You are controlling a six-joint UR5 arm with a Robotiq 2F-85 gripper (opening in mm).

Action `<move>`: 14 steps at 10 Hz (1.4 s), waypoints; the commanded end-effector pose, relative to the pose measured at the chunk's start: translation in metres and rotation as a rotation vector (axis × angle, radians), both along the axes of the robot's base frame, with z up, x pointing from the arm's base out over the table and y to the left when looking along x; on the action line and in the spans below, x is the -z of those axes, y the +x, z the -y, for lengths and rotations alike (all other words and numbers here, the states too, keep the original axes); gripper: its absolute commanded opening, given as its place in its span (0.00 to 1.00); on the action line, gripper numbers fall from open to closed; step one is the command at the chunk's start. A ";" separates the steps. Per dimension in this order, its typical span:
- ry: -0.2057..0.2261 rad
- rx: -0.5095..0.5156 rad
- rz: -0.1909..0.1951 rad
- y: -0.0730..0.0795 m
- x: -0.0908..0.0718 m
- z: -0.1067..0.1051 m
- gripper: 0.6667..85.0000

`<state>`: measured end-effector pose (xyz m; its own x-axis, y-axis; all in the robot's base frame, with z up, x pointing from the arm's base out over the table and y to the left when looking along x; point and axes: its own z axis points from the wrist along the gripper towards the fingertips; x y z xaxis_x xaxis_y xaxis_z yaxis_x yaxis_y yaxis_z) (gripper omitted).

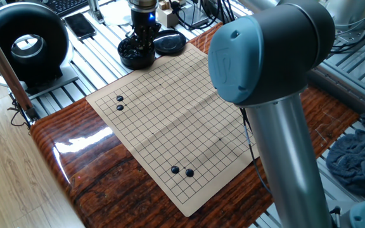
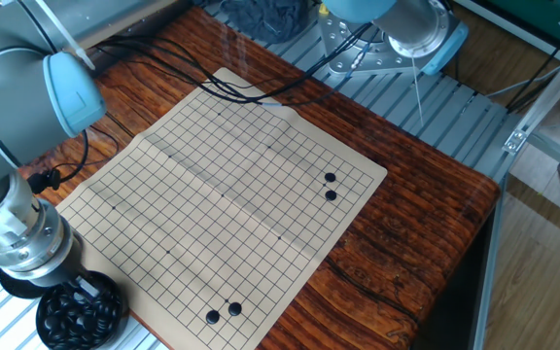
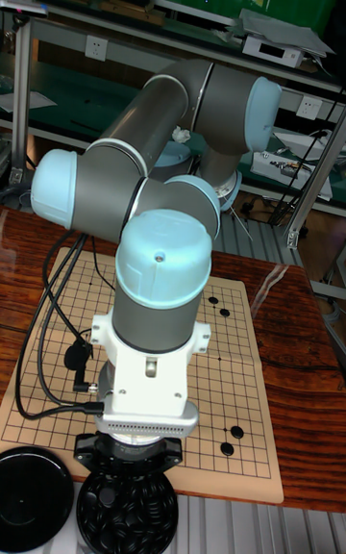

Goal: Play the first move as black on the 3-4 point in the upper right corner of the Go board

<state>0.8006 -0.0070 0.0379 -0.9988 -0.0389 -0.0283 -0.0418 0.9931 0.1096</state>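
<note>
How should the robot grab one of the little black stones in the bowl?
From straight above: the bowl opens upward and its wall blocks the sides. Pinch one top stone across its round edge, since the stones are small, glossy and heaped together. The gripper is already down in the bowl.

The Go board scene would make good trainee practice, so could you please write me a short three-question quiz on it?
1. How many black stones lie on the board?
2. True or false: the gripper is down in the bowl of stones.
3. Where is the lid? A) on the bowl B) beside the bowl, off the board C) on the board

Key: 1. Four, in two pairs. 2. True. 3. B.
</note>
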 end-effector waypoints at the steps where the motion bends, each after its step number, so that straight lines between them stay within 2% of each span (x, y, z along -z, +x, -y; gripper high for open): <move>1: 0.059 0.016 0.030 0.010 -0.005 -0.009 0.23; 2: 0.076 0.022 0.029 0.010 -0.007 -0.012 0.23; 7: 0.072 0.024 0.021 0.008 -0.006 -0.011 0.23; 8: 0.042 0.013 0.026 0.007 -0.007 -0.004 0.23; 10: 0.020 0.022 0.033 0.006 -0.010 0.001 0.23; 13: 0.016 0.034 0.030 0.006 -0.008 0.003 0.23; 14: 0.032 0.059 0.019 0.006 -0.005 -0.001 0.23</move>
<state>0.8064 -0.0083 0.0441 -0.9985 -0.0095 -0.0544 -0.0162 0.9921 0.1243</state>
